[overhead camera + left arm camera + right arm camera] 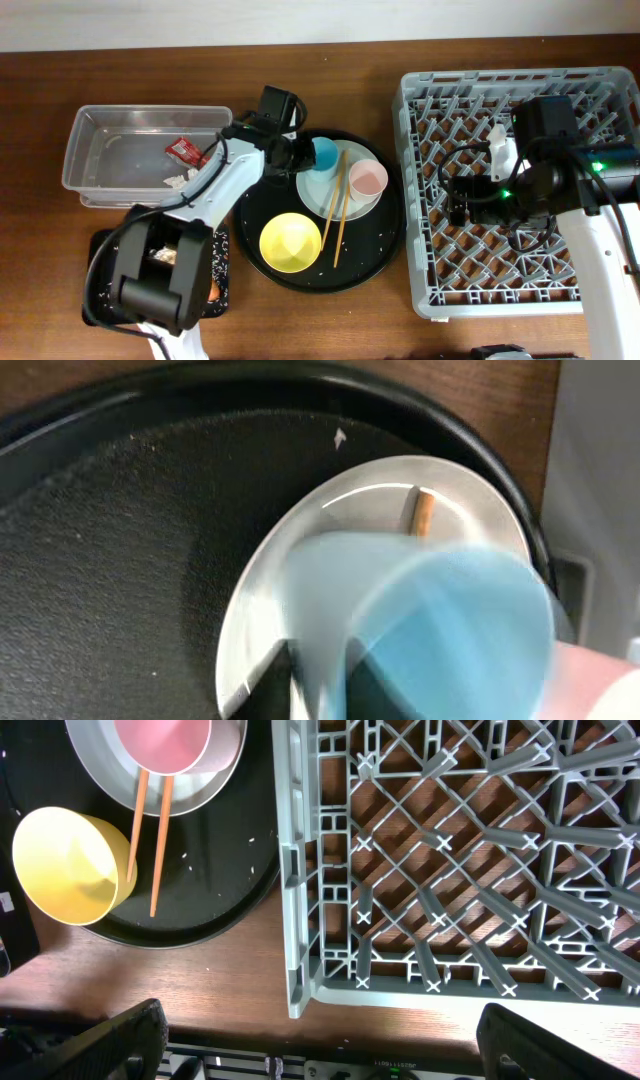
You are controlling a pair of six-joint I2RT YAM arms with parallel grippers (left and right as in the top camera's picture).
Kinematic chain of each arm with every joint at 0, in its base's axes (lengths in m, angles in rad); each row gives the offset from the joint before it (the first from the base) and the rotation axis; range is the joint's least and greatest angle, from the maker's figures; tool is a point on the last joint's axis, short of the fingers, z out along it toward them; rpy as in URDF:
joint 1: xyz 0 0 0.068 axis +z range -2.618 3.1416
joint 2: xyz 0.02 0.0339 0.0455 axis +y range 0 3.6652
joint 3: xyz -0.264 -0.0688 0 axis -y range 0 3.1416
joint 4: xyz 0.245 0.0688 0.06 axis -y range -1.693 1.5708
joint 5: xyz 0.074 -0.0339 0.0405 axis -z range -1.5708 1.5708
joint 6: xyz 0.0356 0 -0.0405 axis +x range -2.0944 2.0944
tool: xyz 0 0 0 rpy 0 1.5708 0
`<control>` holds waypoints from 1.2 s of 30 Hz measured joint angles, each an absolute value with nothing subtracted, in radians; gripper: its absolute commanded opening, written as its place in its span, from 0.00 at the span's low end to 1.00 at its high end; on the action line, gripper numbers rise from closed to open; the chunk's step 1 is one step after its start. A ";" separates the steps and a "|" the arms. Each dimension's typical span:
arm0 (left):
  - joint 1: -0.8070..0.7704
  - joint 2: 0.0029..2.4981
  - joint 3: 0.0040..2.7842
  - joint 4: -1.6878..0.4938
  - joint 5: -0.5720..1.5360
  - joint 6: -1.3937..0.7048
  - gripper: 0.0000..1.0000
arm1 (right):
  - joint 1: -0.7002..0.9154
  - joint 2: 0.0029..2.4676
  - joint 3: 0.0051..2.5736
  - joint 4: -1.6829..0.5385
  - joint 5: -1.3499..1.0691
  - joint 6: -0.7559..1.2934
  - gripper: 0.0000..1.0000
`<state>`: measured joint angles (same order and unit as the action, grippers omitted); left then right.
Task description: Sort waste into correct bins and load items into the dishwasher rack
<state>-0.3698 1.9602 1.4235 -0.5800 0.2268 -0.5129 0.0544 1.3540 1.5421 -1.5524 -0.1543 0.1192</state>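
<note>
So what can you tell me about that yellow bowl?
The yellow bowl is round and plain, plastic by its look, and empty. It stands upright on the robot's side of the round black tray. One chopstick reaches its rim with its tip; whether they touch is unclear.

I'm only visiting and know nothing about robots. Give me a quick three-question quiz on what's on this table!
1. True or false: the red wrapper lies inside the clear tub.
2. What lies partly across the plate? A) a spoon B) chopsticks C) a fork
3. What colour is the bowl on the round black tray?
Key: 1 true; 2 B; 3 yellow.
</note>
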 measured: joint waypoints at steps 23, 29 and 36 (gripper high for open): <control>-0.235 1.782 1.592 -0.559 1.401 -0.392 0.00 | 0.054 1.330 1.589 -1.350 -0.897 -0.350 0.98; -0.358 1.782 1.592 -0.534 1.460 -0.384 0.00 | 0.054 1.330 1.590 -1.288 -0.998 -0.375 0.98; -0.366 1.782 1.592 -0.534 1.473 -0.384 0.00 | 0.054 1.330 1.590 -1.260 -1.023 -0.383 0.80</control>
<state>-0.3664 1.7821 1.5925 -0.5343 1.4734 -0.3843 0.0540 1.3304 1.5898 -1.2598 -1.0225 -0.3832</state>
